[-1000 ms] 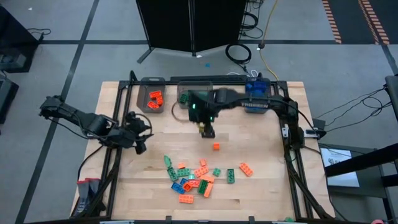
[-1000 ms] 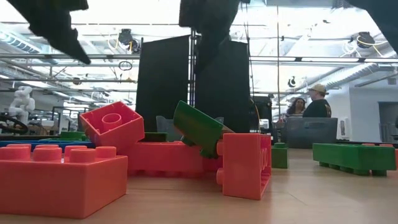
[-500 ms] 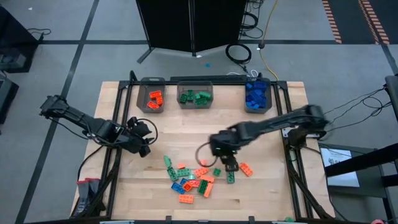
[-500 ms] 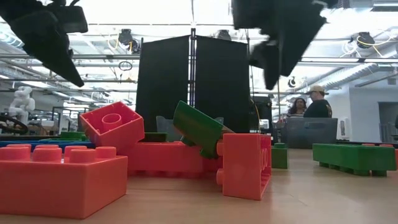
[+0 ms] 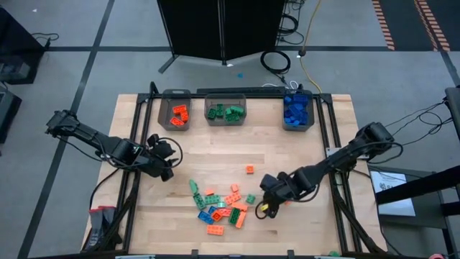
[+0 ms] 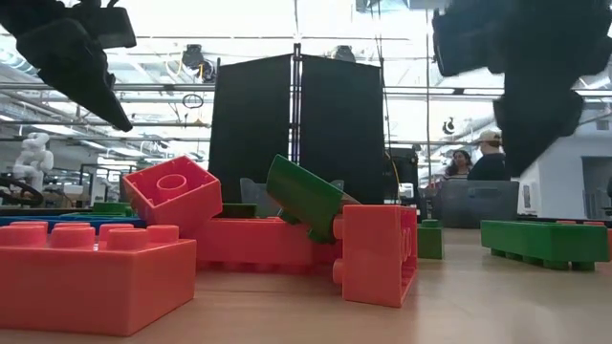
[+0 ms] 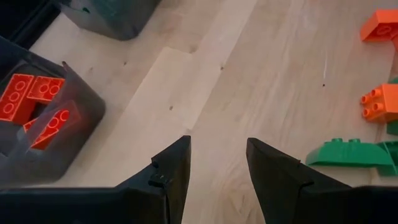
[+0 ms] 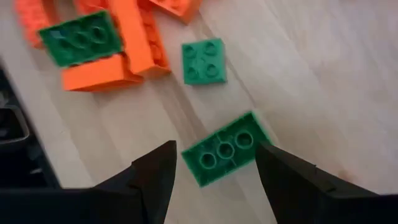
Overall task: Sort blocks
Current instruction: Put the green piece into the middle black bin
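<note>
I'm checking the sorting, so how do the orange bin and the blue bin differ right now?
The orange bin sits at the row's left end, the blue bin at its right end. The orange bin holds only a few orange blocks, while blue blocks pile the other nearly full. Both are grey, translucent and rectangular.

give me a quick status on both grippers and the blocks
Right gripper open, above a long green block beside the pile. Left gripper open, empty, waiting at table's left. Nothing in the way.
</note>
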